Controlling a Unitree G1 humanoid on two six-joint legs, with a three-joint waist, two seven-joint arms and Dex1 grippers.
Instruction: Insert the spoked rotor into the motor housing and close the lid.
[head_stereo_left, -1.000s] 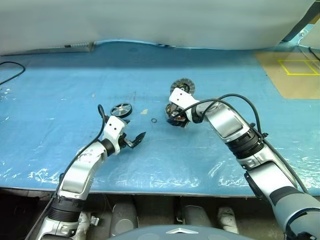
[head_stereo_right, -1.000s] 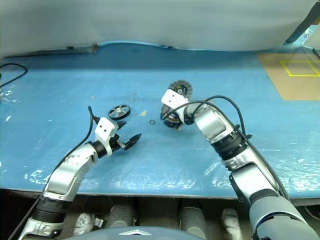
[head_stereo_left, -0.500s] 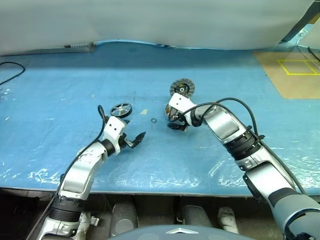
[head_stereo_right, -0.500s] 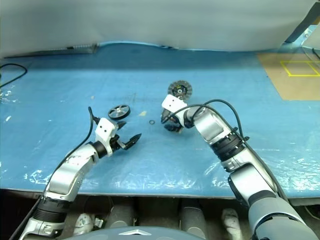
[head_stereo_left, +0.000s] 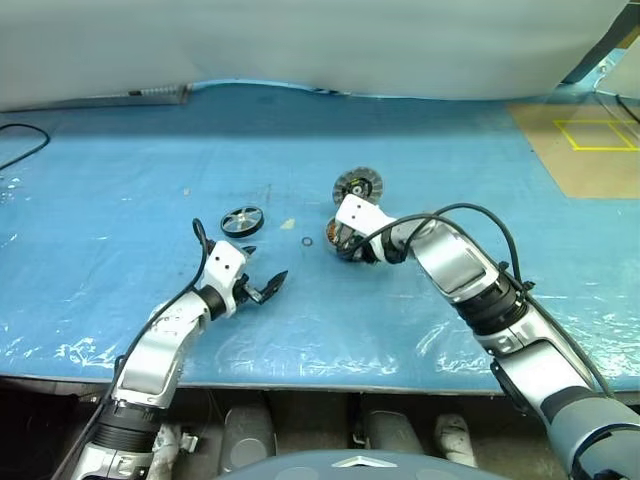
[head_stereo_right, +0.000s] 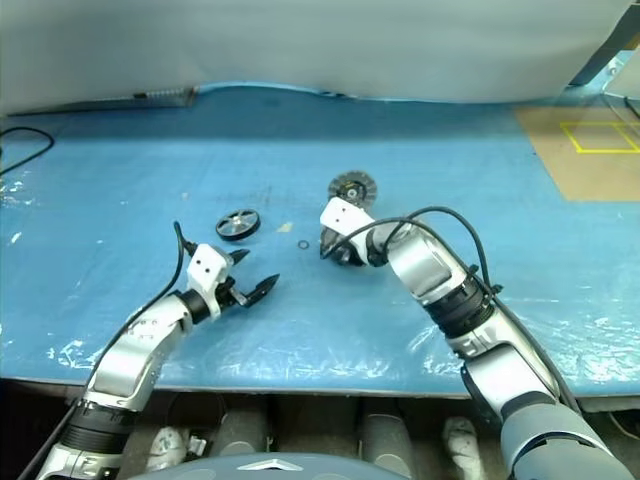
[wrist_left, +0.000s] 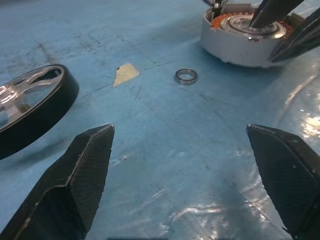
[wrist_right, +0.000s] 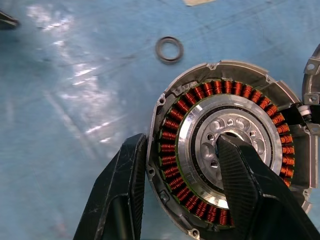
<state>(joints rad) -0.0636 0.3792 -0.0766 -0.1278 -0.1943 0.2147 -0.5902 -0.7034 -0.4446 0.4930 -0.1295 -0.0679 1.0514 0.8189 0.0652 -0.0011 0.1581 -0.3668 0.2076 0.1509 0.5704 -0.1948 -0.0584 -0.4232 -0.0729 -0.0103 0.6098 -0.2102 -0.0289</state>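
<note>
The motor housing (wrist_right: 227, 160) lies flat on the blue desk (head_stereo_left: 120, 180) near its middle, its open face up, so the ring of copper windings and the bright centre plate are exposed and ready to take a part from above. The right pincer (wrist_right: 182, 182) straddles the housing's wall: one finger (wrist_right: 120, 190) stands just outside the silver rim, the other (wrist_right: 245, 180) reaches down into the central plate, with the windings between them. The jaws are part-way in, and whether both pads already press the wall I cannot tell; the placement reads as a grip on the rim meant to steady or shift the drum before anything goes in. The spoked rotor (head_stereo_left: 242, 220) rests on the desk to the left of the housing, apart from it, lying flat with its shiny spokes up. The left pincer (head_stereo_left: 262, 288) hangs spread wide and grasping nothing, just short of the rotor, low and pointing toward the centre; that looks like a waiting pose from which the rotor is the natural pick. The lid (head_stereo_left: 357, 186), grey and ribbed, sits just beyond the housing, near its far edge, handy for closing last. A tiny ring washer (wrist_left: 186, 76) lies loose between rotor and housing and a tan scrap (wrist_left: 125, 74) beside it.
</note>
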